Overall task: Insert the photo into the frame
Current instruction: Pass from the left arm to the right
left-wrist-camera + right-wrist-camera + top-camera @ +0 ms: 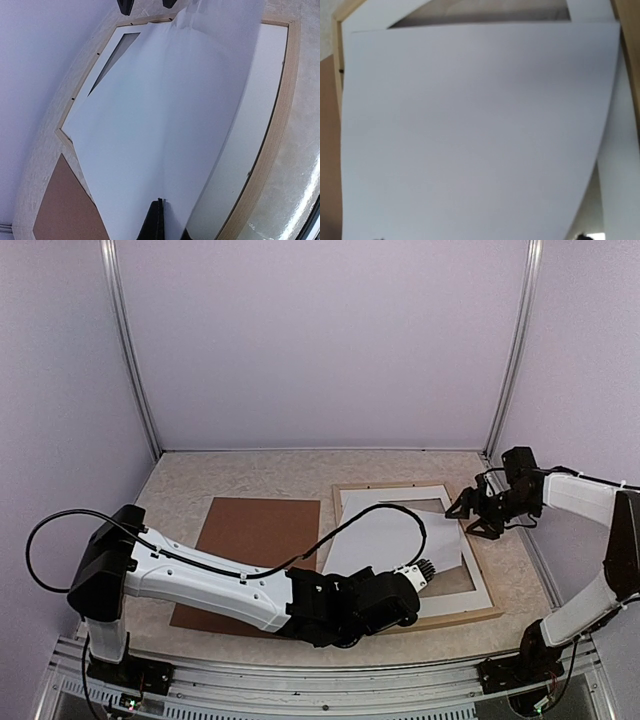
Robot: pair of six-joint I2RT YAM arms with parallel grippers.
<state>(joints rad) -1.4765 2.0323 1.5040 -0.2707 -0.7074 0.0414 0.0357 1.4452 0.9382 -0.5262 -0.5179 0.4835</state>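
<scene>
The photo (pixel 385 535) shows only its blank white back, lying bowed and askew over the frame (pixel 281 120). The right wrist view barely shows its own fingertips. The left wrist view shows the right claw (pixel 463 508) spread wide and gripping nothing. The low, outstretched left claw (pixel 425 573) pinches the photo's near edge.

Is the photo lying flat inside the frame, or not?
Not in. The photo lies crooked across the frame, bowed, blank side up, one edge pinched in the shut left pincer.
</scene>
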